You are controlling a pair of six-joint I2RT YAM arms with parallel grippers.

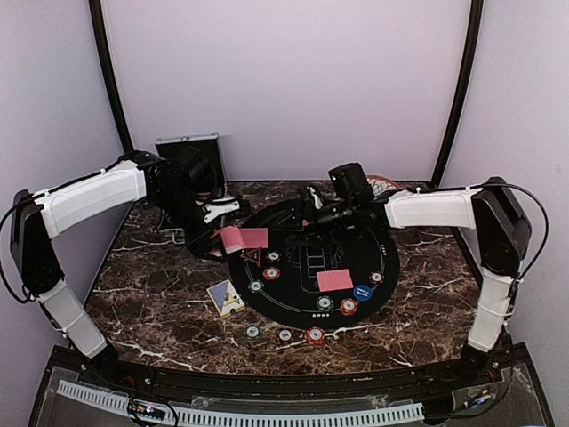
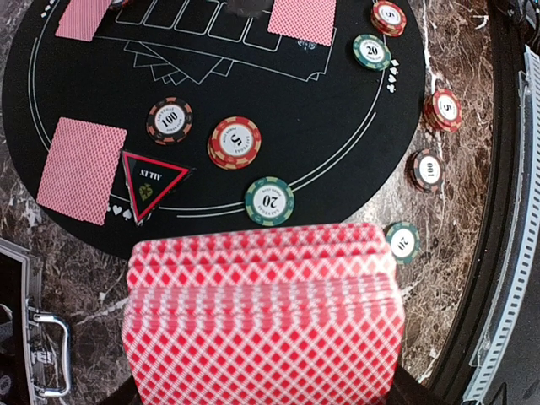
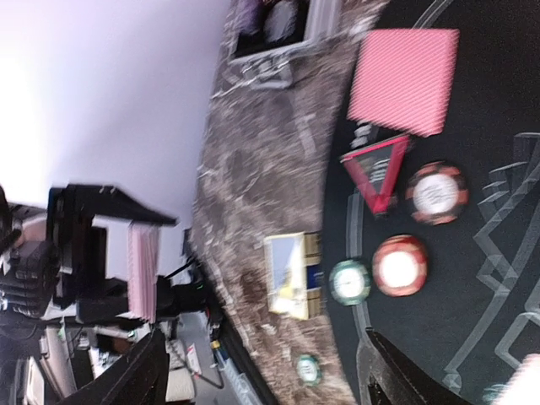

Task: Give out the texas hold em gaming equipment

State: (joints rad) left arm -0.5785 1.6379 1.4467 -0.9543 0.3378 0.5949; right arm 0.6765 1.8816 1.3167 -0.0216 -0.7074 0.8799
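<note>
My left gripper (image 1: pixel 222 236) pinched the red-backed deck (image 2: pixel 261 325), low in its own view, while my right gripper (image 3: pixel 266 371) hung spread and empty over the black mat (image 3: pixel 472 287), and I feared a slack pinch would spill the fanned cards onto the chips (image 2: pixel 234 142).

Nearly all readable stuff is in left wrist view.
- black chip (image 2: pixel 170 121) on mat (image 2: pixel 278 110): "100"
- red stack (image 2: pixel 234 141) right beside it: "5"
- green chip (image 2: pixel 270 201) on mat's white line: "20"
- triangle marker (image 2: pixel 150 181): looks like "ALL IN", upside down here
- far green chip (image 2: pixel 372 51): "20"
- far red chip (image 2: pixel 389 15): "5"
- off-mat red chip (image 2: pixel 444 108): "5"
- off-mat dark chip (image 2: pixel 427 169): "100"
- off-mat green chip (image 2: pixel 402 242): "20"
- suit pips (image 2: pixel 118 211) printed at mat edge

Other two views too blurry or too small, nothing legible but "SMALL BLIND" on the blue chip in top external view.
</note>
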